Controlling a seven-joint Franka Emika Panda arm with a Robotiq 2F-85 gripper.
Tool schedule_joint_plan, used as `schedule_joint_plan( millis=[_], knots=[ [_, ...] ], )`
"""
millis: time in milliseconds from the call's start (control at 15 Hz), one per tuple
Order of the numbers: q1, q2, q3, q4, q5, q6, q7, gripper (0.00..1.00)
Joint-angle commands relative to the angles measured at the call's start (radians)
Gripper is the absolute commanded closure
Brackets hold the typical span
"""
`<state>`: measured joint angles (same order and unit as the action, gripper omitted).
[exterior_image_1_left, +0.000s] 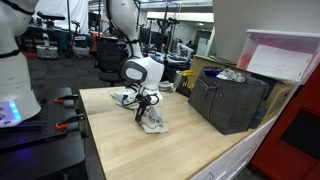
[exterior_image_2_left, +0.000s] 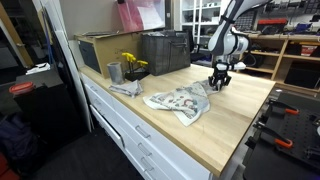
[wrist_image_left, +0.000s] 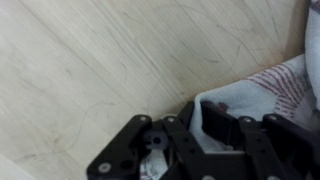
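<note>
A cloth (exterior_image_1_left: 153, 122) is pinched at its edge by the end effector (exterior_image_1_left: 146, 107) on the counter (exterior_image_1_left: 120, 142), near a bin (exterior_image_1_left: 230, 102).

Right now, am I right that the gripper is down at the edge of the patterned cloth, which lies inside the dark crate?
Not quite: the patterned cloth lies on the wooden countertop, beside the dark crate, not inside it, as both exterior views show. The gripper is indeed down at its edge.
</note>
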<state>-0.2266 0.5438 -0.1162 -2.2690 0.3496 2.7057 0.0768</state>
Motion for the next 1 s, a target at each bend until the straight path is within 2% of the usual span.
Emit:
schedule_joint_plan(
  millis=[0,200,333,533,733,800,867,933],
  knots=[
    [-0.028,-0.093,-0.043,-0.033,-0.080,-0.091,-0.032,0.97],
    [-0.030,-0.141,-0.124,-0.019,-0.197,-0.225,-0.032,0.97],
    [-0.006,-0.162,-0.202,-0.011,-0.315,-0.278,0.019,0.97],
    [0.053,-0.173,-0.323,0.000,-0.562,-0.249,0.154,0.97],
    [0.112,-0.174,-0.411,-0.001,-0.819,-0.219,0.300,0.97],
    [0.121,-0.180,-0.417,-0.008,-0.869,-0.221,0.330,0.77],
    [0.121,-0.191,-0.410,-0.015,-0.889,-0.231,0.344,0.62],
    [0.119,-0.204,-0.394,-0.026,-0.891,-0.241,0.346,0.55]
  ],
)
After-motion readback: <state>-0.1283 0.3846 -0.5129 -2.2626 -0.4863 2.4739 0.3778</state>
